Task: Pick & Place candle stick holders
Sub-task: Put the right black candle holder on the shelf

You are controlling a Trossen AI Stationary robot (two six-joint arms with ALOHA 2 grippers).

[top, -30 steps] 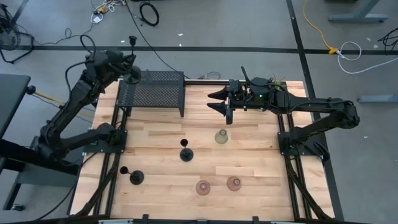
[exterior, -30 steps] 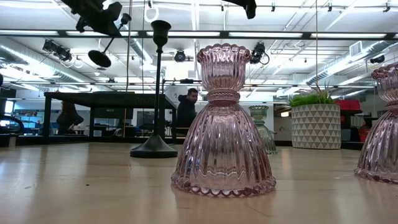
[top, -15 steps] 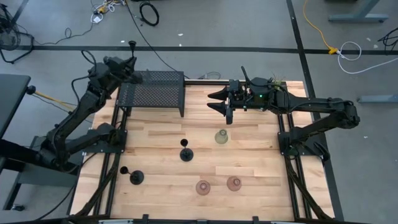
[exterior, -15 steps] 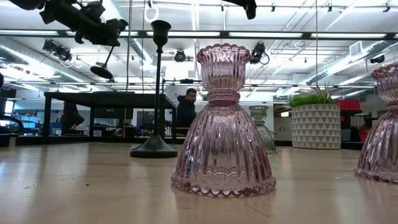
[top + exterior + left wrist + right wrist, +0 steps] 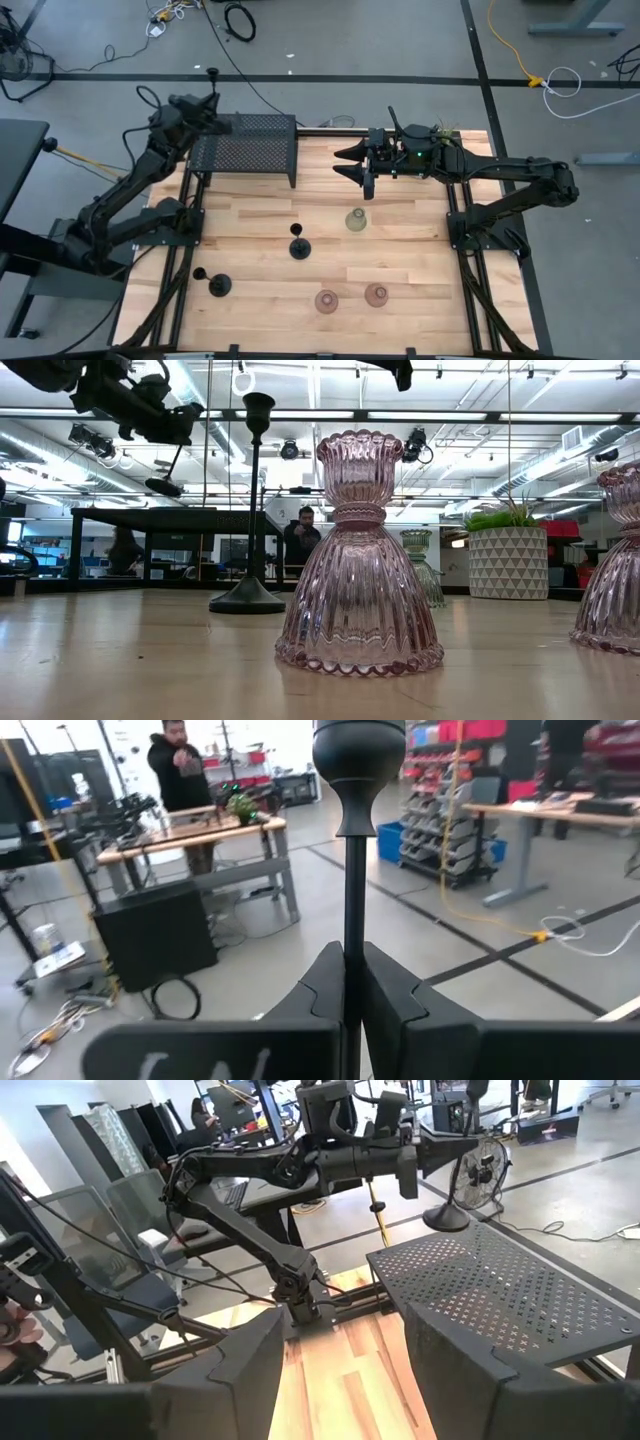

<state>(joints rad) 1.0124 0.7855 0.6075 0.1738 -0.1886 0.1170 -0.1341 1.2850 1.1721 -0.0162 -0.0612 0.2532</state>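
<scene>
Overhead, the pale wooden plank table (image 5: 400, 255) sits on a grey concrete floor (image 5: 330, 40) strewn with cables, and from table height the room behind is an open workshop with strip lights on the ceiling, desks, and a person (image 5: 303, 535) standing far back.

At the table's far left edge stands a raised black perforated mesh box (image 5: 245, 148). The left gripper (image 5: 212, 108) hangs above that box's left end, fingers clamped together on the thin stem of a black round-based candle stick holder (image 5: 168, 472), which is carried tilted in the air with its base low. The right gripper (image 5: 352, 162) waits over the far middle of the table with its fingers apart and nothing between them.

On the wood, an upright black thin-stemmed holder (image 5: 299, 246) stands near the middle, and a second black holder (image 5: 214, 284) stands upright near the front left. A squat pale green glass holder (image 5: 356, 220) stands right of the centre one. Two squat pinkish ribbed glass holders (image 5: 327, 300) (image 5: 377, 294) stand near each other at the front edge. A green plant in a white patterned pot (image 5: 508, 555) shows at the far right.
</scene>
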